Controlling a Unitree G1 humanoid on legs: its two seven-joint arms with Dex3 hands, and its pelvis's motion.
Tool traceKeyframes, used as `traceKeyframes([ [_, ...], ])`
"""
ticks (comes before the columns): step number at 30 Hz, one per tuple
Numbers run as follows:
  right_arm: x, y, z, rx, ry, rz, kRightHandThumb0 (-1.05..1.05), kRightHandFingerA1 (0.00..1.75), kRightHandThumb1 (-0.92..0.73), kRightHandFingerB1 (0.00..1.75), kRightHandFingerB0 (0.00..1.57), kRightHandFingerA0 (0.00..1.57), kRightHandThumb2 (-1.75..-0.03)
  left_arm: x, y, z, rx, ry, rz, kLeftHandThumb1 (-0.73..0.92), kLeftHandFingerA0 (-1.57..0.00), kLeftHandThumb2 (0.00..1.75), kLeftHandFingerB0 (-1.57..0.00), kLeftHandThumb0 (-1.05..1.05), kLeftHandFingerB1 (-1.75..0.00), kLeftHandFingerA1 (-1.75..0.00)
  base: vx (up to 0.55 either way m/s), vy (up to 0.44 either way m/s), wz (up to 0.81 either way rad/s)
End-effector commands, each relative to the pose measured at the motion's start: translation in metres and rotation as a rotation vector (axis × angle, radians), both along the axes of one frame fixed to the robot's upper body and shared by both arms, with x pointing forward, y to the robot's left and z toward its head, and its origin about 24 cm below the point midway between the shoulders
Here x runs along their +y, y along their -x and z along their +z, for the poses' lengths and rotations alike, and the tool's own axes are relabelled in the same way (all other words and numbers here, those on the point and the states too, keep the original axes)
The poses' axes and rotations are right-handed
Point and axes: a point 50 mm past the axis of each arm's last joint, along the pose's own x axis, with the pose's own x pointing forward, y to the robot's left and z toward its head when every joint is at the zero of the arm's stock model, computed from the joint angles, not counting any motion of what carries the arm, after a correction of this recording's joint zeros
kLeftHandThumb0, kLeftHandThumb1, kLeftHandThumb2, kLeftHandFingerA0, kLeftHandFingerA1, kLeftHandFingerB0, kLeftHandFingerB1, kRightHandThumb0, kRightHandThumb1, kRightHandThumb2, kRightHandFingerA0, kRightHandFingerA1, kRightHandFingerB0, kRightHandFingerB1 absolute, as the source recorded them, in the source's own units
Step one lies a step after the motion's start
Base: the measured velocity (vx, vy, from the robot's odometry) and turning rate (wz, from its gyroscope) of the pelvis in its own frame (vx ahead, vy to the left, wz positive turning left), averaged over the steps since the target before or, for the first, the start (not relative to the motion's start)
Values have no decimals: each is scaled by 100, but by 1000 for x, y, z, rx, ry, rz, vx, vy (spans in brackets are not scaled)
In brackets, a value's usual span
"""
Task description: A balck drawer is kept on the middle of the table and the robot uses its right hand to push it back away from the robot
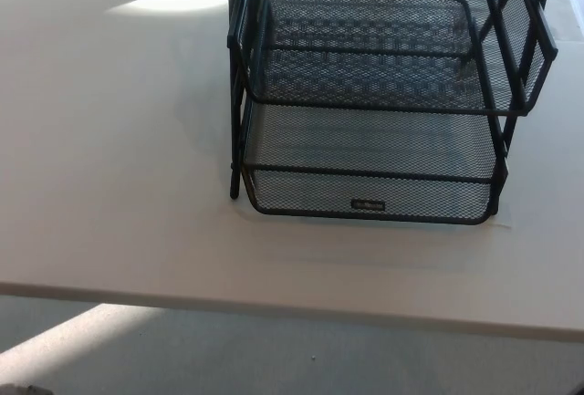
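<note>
The black wire-mesh stacked drawer [370, 140] stands on the white table [109, 185], toward its near edge (small label plate facing front). Only a bit of each robot hand is visible, so their state is unknown.

Black wire-mesh drawer [374, 130] (matt metal)

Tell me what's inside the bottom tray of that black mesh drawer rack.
The bottom tray of the black mesh rack looks empty: only bare mesh shows through. Its rear part lies under the tray above, so anything far back is hidden.
</note>
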Motion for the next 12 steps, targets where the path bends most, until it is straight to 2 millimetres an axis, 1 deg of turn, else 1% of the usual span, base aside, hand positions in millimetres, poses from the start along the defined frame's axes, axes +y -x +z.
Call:
traceKeyframes([
  [1,-1,7,-10,-11,104,33,-50,40,-78,35,41,54,-63,7,5,2,6,-21,-10,75,-51,63,-33,-57,-33,-39,0,0,0],
  [2,-2,11,-12,-8,109,27,-49,41,-76,35,43,55,-63,7,5,2,6,-19,-5,75,-51,63,-34,-56,-33,-39,0,0,0],
  [3,-3,12,-13,-7,111,25,-49,41,-76,35,43,55,-63,7,5,2,6,-17,-3,75,-51,63,-34,-56,-33,-39,0,0,0],
  [4,-2,13,-14,6,113,28,-50,40,-77,35,41,52,-63,8,5,2,5,-13,-1,74,-52,63,-35,-56,-33,-39,0,0,0],
  [7,-2,15,-15,12,113,15,-50,40,-77,35,42,52,-63,8,5,2,6,-16,-3,75,-52,63,-36,-55,-33,-39,0,0,0],
  [8,-1,16,-16,14,109,28,-50,40,-77,34,42,54,-63,8,6,2,8,-15,-4,72,-49,63,-35,-57,-33,-39,0,0,0],
  [9,-1,17,-17,14,107,34,-50,40,-77,34,42,54,-63,8,6,2,9,-15,-5,72,-49,63,-35,-57,-33,-39,0,0,0],
  [10,0,17,-17,15,103,39,-54,43,-72,36,39,54,-66,8,6,2,8,-15,-4,75,-51,63,-35,-56,-33,-39,0,0,0],
  [11,1,17,-18,15,101,41,-54,43,-72,36,39,54,-66,8,6,2,8,-16,-4,75,-51,63,-35,-56,-33,-39,0,0,0],
  [12,2,17,-18,13,98,43,-50,41,-78,35,42,55,-64,8,6,2,8,-17,-4,75,-51,63,-36,-56,-33,-39,0,0,0],
])
